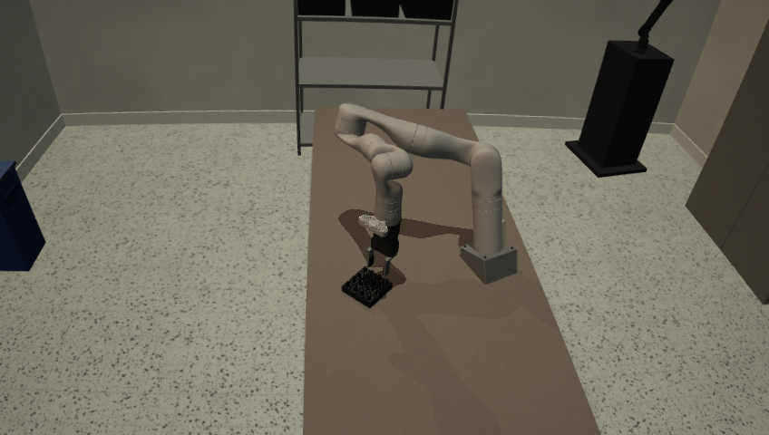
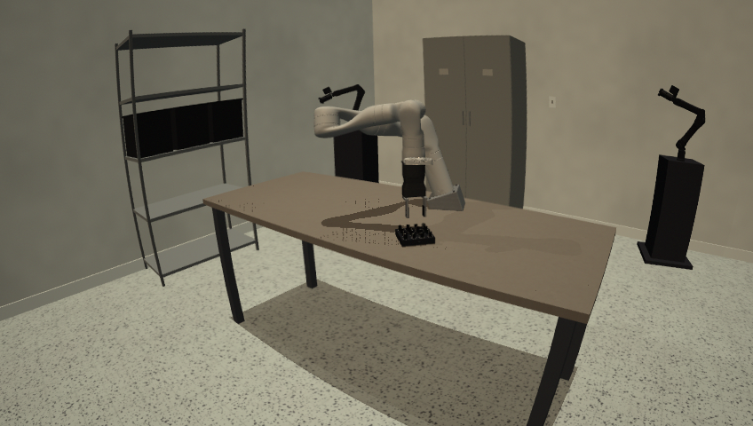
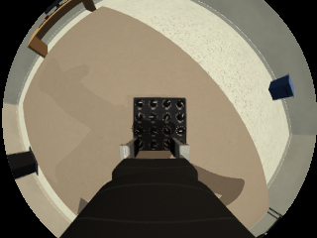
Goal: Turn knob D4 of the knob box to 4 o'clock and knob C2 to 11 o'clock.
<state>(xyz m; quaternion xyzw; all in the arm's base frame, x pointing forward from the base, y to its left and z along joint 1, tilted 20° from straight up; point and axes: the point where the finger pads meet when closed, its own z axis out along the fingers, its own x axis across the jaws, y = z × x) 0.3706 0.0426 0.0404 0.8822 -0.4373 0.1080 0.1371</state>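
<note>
- The knob box (image 1: 365, 288) (image 2: 416, 236) (image 3: 159, 124) rests upright on the brown table (image 1: 442, 366) (image 2: 502, 264) (image 3: 94, 94); in the top view it sits toward 9 o'clock from the arm's grey base (image 1: 501, 265) (image 2: 454, 201).
- The two-finger gripper (image 1: 378, 266) (image 2: 416, 214) (image 3: 155, 145) is wide open with nothing between its fingers, which point down.
- In the exterior view those fingers hang above the box, apart from it, toward 12 o'clock.
- From the wrist, the box shows beyond the fingers, with its four-by-four grid of black knobs; the fingertips overlap its 6 o'clock edge in that view.
- Printed names and the settings of D4 and C2 are too small to read, so I cannot tell where either knob points.
- The Kinova arm (image 1: 487, 183) (image 2: 412, 123) rises from its base and bends back down to the gripper.
- The shelf rack (image 1: 372, 70) (image 2: 187, 39) stands toward 12 o'clock from the box in the top view.
- The two-door cabinet (image 1: 742, 209) (image 2: 488, 121) is toward 1 o'clock from the box in the exterior view.
- The blue bin (image 1: 15, 220) (image 3: 281, 87) appears between 2 and 3 o'clock from the box in the wrist view.
</note>
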